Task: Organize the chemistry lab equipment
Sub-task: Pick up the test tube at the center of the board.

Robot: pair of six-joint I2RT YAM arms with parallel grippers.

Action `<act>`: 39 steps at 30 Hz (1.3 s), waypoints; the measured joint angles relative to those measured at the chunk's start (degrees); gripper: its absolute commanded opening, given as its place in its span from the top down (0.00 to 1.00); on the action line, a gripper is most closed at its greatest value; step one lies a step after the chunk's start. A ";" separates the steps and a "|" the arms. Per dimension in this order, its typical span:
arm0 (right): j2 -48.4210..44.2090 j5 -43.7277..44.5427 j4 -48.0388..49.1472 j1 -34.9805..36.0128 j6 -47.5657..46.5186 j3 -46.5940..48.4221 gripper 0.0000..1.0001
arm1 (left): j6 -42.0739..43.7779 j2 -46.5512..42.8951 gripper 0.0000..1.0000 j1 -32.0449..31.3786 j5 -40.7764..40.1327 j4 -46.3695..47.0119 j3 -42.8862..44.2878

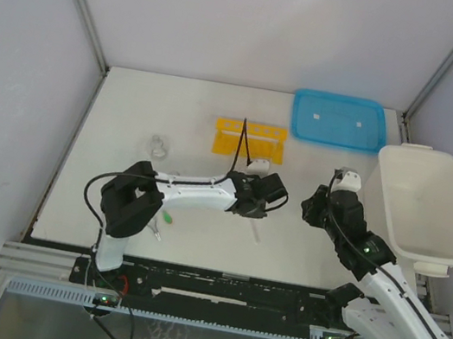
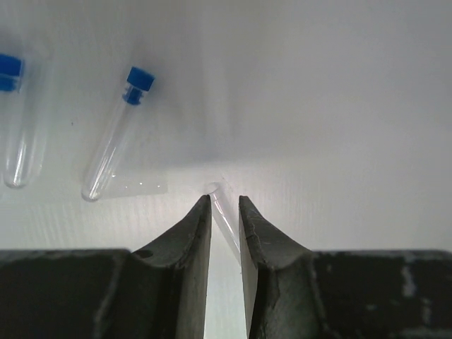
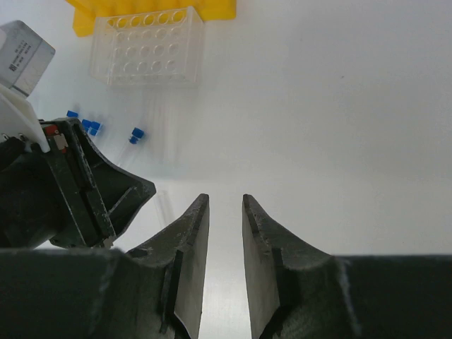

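From above: left gripper (image 1: 264, 195) low over the white table (image 1: 132, 109), just near of the yellow plastic tube rack (image 1: 249, 139); big white plastic tub (image 1: 427, 203) at far right; right gripper (image 1: 325, 206) idle, well apart.

Left wrist now: jaws nearly together, straddling an uncapped small clear tube (image 2: 223, 212), contact not certain. Two small clear blue-capped tubes (image 2: 116, 145) lying far-left. Best to close gently, centred on the tube, then lift straight.

Right wrist: jaws slightly apart, nothing between them.
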 measured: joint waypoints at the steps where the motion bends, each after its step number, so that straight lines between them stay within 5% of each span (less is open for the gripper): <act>1: -0.13 0.02 0.00 0.00 0.00 0.00 0.75 | 3.06 -0.57 0.73 -0.02 -0.39 1.11 -0.22; 7: -0.85 0.44 -0.02 -0.02 0.00 0.00 0.75 | 22.51 -2.12 0.83 -0.11 0.94 6.47 -0.61; 12: -1.27 0.85 -0.26 -0.02 -0.15 0.00 0.75 | 36.65 -2.36 0.80 -0.22 2.43 10.16 -1.79; 22: -2.25 0.57 -0.61 -1.25 -0.17 -0.02 0.75 | 65.05 -14.60 0.80 -2.73 3.41 25.62 -25.64; 23: -2.25 0.50 -0.61 -1.31 -0.17 -0.02 0.75 | 67.28 -16.46 0.75 -3.02 4.13 27.10 -27.58; 24: -2.21 0.39 -0.61 -1.33 -0.17 -0.02 0.75 | 69.37 -18.29 0.60 -3.23 5.20 28.24 -29.00; 25: -2.14 0.26 -0.59 -1.33 -0.17 -0.02 0.75 | 70.93 -19.65 0.12 -3.26 6.58 28.48 -29.55; 26: -2.03 0.02 -0.55 -1.33 -0.17 -0.02 0.75 | 72.63 -21.24 0.01 -3.23 8.68 28.52 -29.59; 39: -2.32 -0.61 -0.50 -2.60 -0.76 -0.02 0.74 | 86.31 -15.74 0.01 -1.97 21.88 20.94 -19.74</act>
